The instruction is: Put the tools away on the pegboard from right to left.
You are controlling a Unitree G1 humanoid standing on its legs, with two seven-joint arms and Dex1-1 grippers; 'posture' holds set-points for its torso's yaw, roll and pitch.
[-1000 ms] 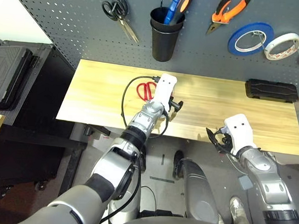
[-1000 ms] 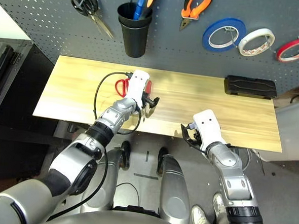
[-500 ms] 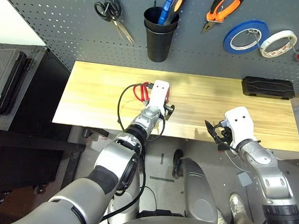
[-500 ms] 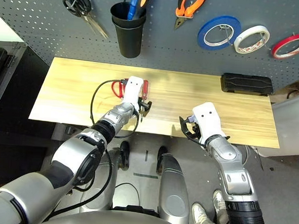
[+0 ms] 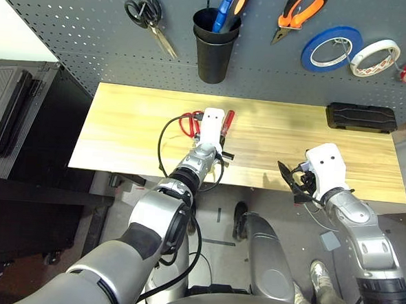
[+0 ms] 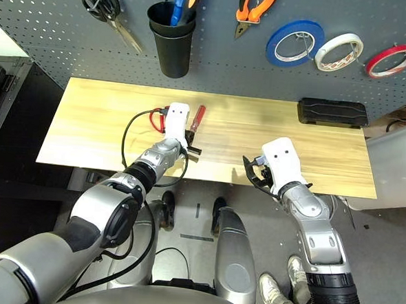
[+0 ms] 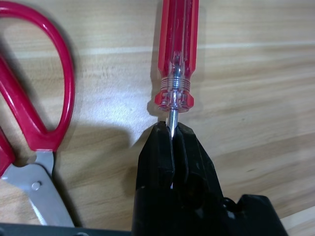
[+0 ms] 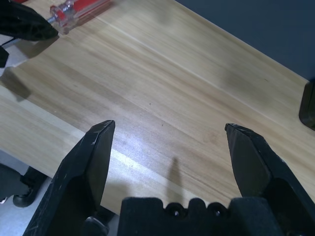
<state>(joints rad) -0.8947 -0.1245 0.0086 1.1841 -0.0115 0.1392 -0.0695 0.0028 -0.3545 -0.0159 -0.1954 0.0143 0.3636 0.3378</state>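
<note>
Our left gripper (image 7: 171, 147) has its jaws pressed together on the thin metal shaft of the red-handled screwdriver (image 7: 177, 46), pinching it just below the handle's collar. The screwdriver lies flat on the desk (image 5: 135, 127), its handle pointing toward the desk's back edge, in the middle stretch of the desk a little left of centre. Just beside it, on its left, we see the red-handled scissors (image 5: 188, 123) lying flat too, their loops near the screwdriver handle but not touching it in the left wrist view. A black cable (image 5: 164, 139) loops over the desk beside our left wrist.

Our right gripper (image 8: 170, 147) has its jaws spread wide with nothing between them; it hangs over the front edge of the desk, right of centre, well apart from the screwdriver.

Behind the desk's back edge stands the pegboard (image 5: 79, 27). On it, from its right side, we see the thin red tape ring (image 6: 390, 58), a white tape roll (image 5: 376, 56), a blue tape roll (image 5: 331, 49) and the orange-and-black pliers (image 5: 302, 13) hanging. Left of those is a black cup (image 5: 213, 46) holding a blue-handled and an orange-handled tool, then black-handled scissors (image 5: 148, 16). A black block (image 5: 360, 117) rests at the desk's back right corner.
</note>
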